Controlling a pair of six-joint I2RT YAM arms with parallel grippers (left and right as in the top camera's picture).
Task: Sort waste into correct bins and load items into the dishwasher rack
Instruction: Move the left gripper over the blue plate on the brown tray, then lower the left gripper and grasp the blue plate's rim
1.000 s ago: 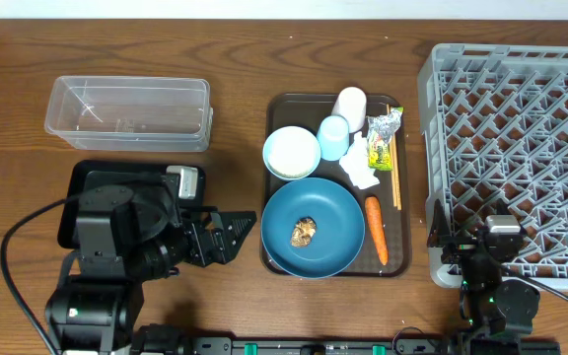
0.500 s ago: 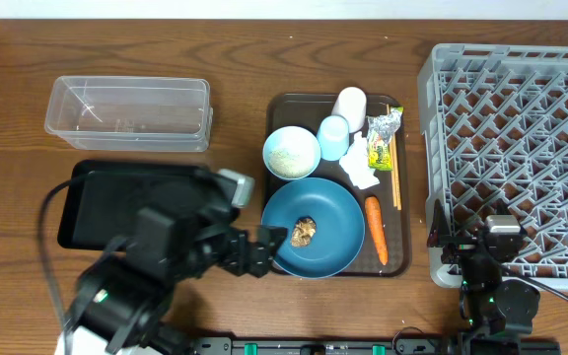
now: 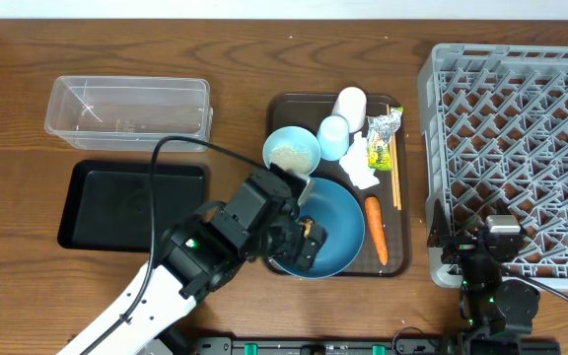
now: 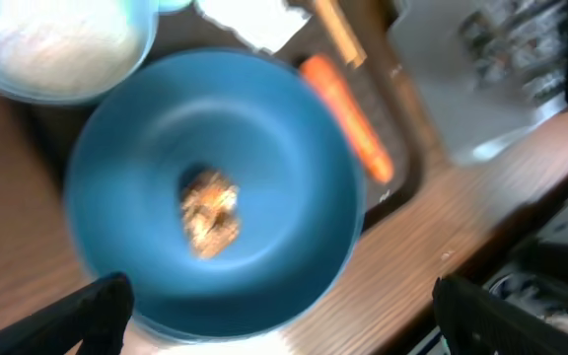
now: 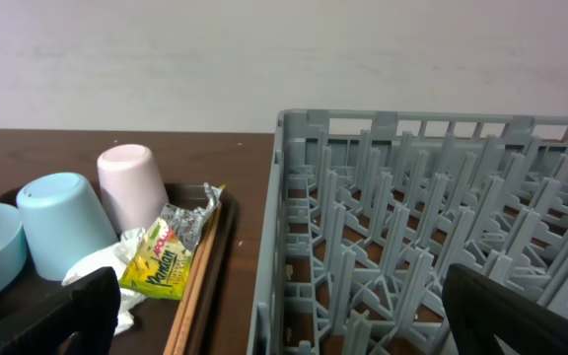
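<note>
Nearest us, the right gripper [image 3: 488,240] is held up high at the front corner of the rack [image 3: 521,118], fingers spread wide, holding nothing. The left arm [image 3: 166,286] stretches diagonally from the near edge, and the left gripper [image 3: 307,240] hangs over the dark-blue plate [image 3: 348,212]. Its jaws are wide, with the brown food lump [image 4: 210,209] at the plate's middle just ahead of them. The carrot [image 3: 375,229] lies just beside the plate. Farther back sits the black tray [image 3: 97,202], then the clear tub [image 3: 126,111].

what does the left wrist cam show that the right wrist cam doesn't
Only left wrist: the brown food lump on the dark-blue plate, and the carrot. Only right wrist: the snack wrapper and the white cup. Both: the rice bowl, the tissue and the chopsticks.
</note>
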